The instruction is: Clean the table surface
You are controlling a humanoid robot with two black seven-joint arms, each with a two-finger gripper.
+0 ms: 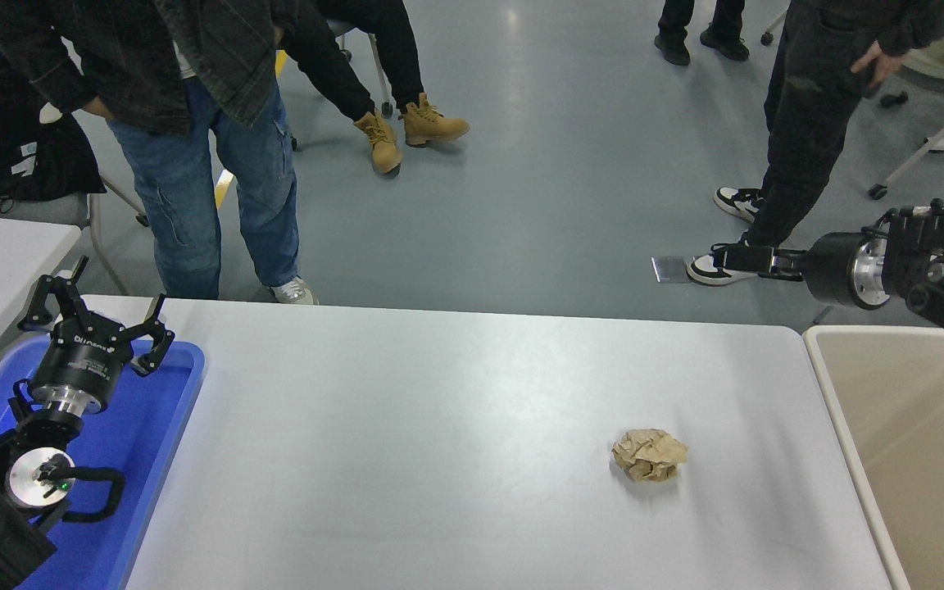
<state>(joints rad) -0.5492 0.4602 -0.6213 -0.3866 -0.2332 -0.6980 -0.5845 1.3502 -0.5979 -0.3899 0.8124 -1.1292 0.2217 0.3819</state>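
My big, smooth, shiny white table (439,410) with round corners fills the middle of what I see, right in front of me. One crumpled ball of brown paper (650,456) sits on it, toward the right side and a bit nearer to me than the middle. My left pincer (95,315) is at the lower left, held over the blue plastic tray (152,442) that lies along the left edge of the table, and its black fingers are spread wide apart with nothing in them. My right pincer (746,259) comes in from the right edge, up high past the far right corner of the table, and it points sideways to the left. It is well apart from the paper ball. I see it from the side, so I cannot tell if its fingers are apart or together. A beige bin (923,442) sits just beside the right edge of the table, under my right arm. On the grey floor (554,164) past the far side, a person in blue jeans (210,188) stands close to the table, a person in tan boots (410,131) is behind them, and a person in black trousers (800,123) stands at the right.
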